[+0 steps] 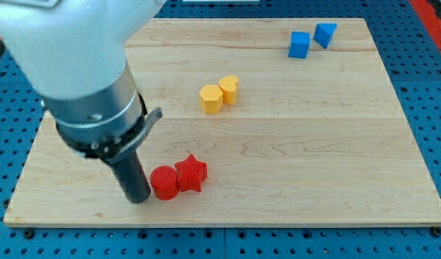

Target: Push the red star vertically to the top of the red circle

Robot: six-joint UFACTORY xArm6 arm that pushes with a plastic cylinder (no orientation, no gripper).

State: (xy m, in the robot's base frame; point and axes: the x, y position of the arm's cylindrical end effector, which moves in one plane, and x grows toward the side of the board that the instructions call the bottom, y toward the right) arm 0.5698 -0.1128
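Camera view: my tip [139, 198], a plain rod tool with no jaws to open or close, stands at lower left of the table [292, 158], just left of the red circle [163, 183]. The red star [191, 173] touches the circle's right side. Two yellow blocks [219, 95] sit upper centre, two blue blocks [311, 40] upper right.

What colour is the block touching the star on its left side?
Red: the red circle touches the red star, seen in the only camera view.
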